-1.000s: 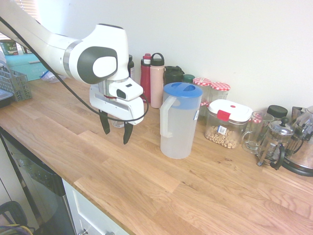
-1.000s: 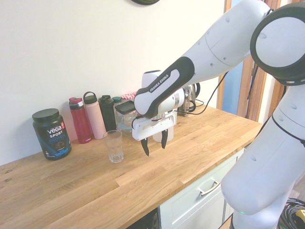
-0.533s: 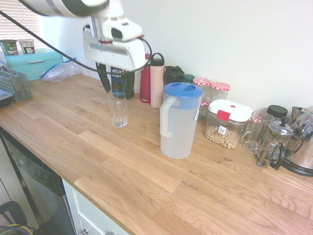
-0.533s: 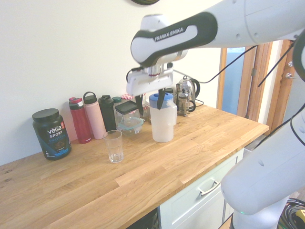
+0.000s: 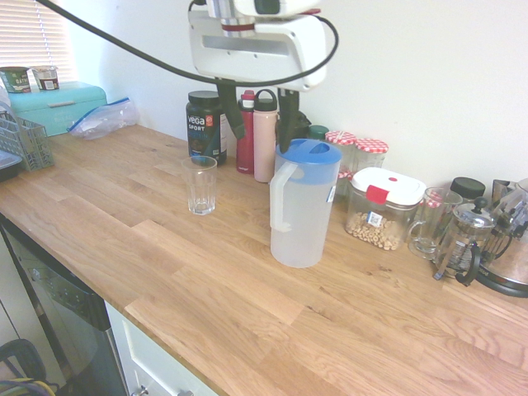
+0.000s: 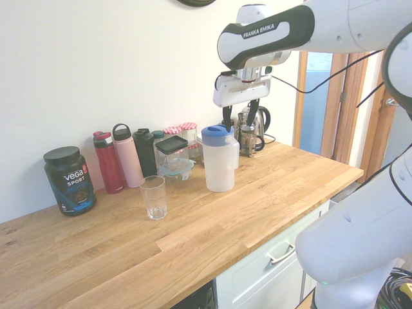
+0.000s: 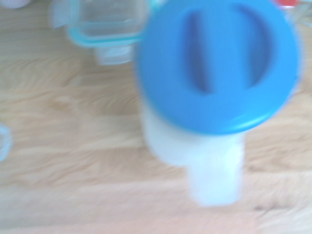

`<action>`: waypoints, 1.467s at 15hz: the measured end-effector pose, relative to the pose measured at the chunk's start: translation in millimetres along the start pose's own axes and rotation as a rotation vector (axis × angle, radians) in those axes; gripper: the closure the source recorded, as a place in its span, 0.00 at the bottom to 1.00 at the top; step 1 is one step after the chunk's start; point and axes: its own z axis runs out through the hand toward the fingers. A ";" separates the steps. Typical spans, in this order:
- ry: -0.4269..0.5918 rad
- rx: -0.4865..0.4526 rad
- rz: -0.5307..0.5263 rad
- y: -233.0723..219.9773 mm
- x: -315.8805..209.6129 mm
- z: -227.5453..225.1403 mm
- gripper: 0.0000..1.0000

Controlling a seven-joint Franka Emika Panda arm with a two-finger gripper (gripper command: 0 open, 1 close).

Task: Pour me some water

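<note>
Tall frosted jug (image 5: pixel 301 219) stood on the desk (image 5: pixel 223 322), between the drinking glass (image 5: pixel 200 188) and the white-lidded cereal box (image 5: pixel 381 213), just beside neither the glass nor the front edge. Any water inside could not be made out through the cloudy wall. Pincer (image 6: pixel 241 120) spread, nothing between its fingers, above the jug near the blue lid (image 5: pixel 308 162).

Risks, as judged: a straight descent from there could have brought a fingertip down on the lid, its placing over the handle (image 5: pixel 279 198) being uncertain; a push on the rim might have tipped or slid the jug. A grip too high or off-centre on the handle could have let a heavy jug swing as it rose. The smooth plastic might have slipped. In the pour, a closed lid opening could have held the water back, or an over-quick tilt sent it past the glass; contact with that light-looking tumbler might have toppled it. A wide swing risked brushing the bottles behind, the pink one (image 5: pixel 264 140) among them.

Lie of the jug: upright, long axis vertical, base flat on the wood. Handle pointed away from the wall, out toward the desk's front edge. Pouring side not distinguishable; presumably opposite the handle, facing the wall.
</note>
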 end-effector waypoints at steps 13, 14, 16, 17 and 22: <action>-0.093 -0.011 -0.114 -15.5 13.2 100.8 1.00; -0.090 -0.009 -0.114 -15.5 13.0 102.0 1.00; -0.087 -0.006 -0.115 -15.7 13.4 101.8 1.00; -0.087 -0.006 -0.116 -15.8 13.4 101.7 1.00; -0.085 -0.005 -0.119 -16.7 12.6 102.2 1.00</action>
